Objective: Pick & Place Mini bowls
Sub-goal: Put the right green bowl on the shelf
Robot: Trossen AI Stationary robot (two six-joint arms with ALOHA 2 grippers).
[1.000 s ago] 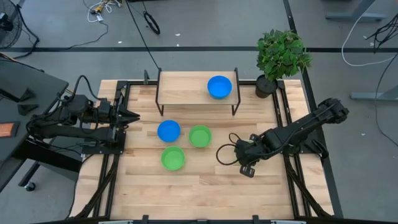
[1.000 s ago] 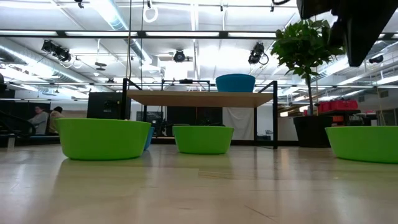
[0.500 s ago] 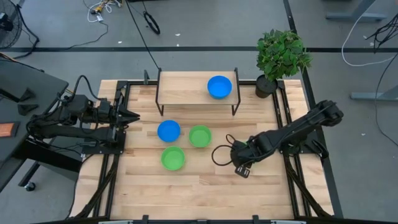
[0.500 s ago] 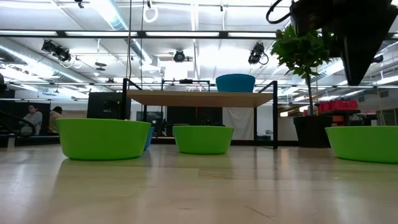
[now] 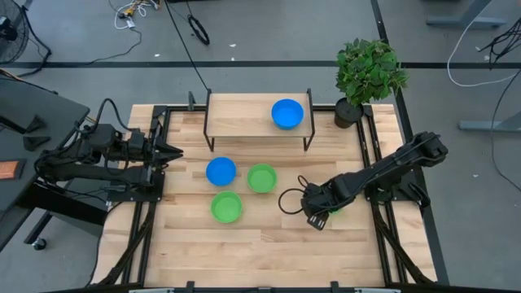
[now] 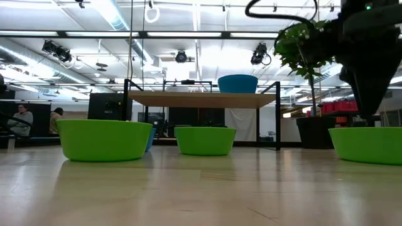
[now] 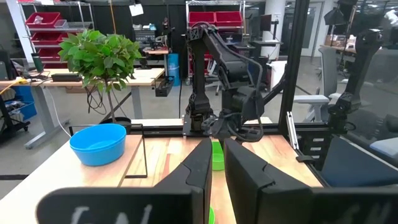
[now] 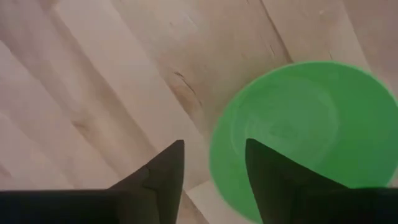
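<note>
Plainly, most free room lies along the near edge of the wooden table (image 5: 260, 252), bare boards from left to right. Three mini bowls sit clustered at mid-table: a blue bowl (image 5: 221, 171), a green bowl (image 5: 261, 177) just beside it, and a second green bowl (image 5: 226, 207) nearer, all close but apart. Another blue bowl (image 5: 286, 113) rests on the right end of the raised shelf (image 5: 244, 112) at the far side, its left half bare. A potted plant (image 5: 370, 72) stands at the far right corner.

That makes two blue and three green in sight. The third green bowl (image 8: 305, 130) lies on the right, under the right gripper (image 8: 214, 163); from above the arm covers nearly all of it. Its fingers (image 8: 165, 171) are spread, one over the bowl's rim, the other over bare wood, gripping nothing.

The left gripper (image 7: 214, 165) waits at the table's left edge, pointing right, its fingers nearly together with only a thin slot between, empty.

At table height the clustered blue bowl is almost wholly hidden behind a green one.
</note>
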